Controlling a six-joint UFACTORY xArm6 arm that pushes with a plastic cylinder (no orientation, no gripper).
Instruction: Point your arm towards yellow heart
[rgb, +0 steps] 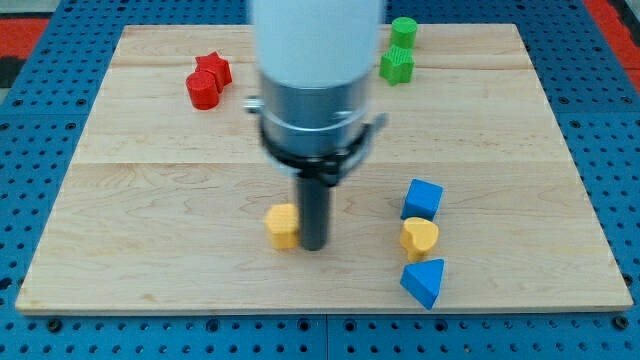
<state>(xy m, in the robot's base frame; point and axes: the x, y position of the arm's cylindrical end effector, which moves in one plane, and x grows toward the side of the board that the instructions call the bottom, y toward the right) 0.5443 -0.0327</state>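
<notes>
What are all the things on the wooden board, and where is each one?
Red star: one, top left.
Red cylinder: one, touching the star.
Green cylinder: one, top right.
Green block: one, just below the green cylinder.
Blue cube: one, lower right.
Yellow heart: one, under the cube.
Blue wedge: one, under the heart.
Yellow block: one, lower middle.
Board: one, wooden.
My tip: one, dark, beside the yellow block's right.

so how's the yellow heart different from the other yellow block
The yellow heart has a notched, lobed outline; the other yellow block looks blockier, its exact shape unclear. The heart sits between the blue cube and the blue wedge at the view's right; the other yellow block sits right beside my tip, on its left. Both are yellow and similar in size.
</notes>
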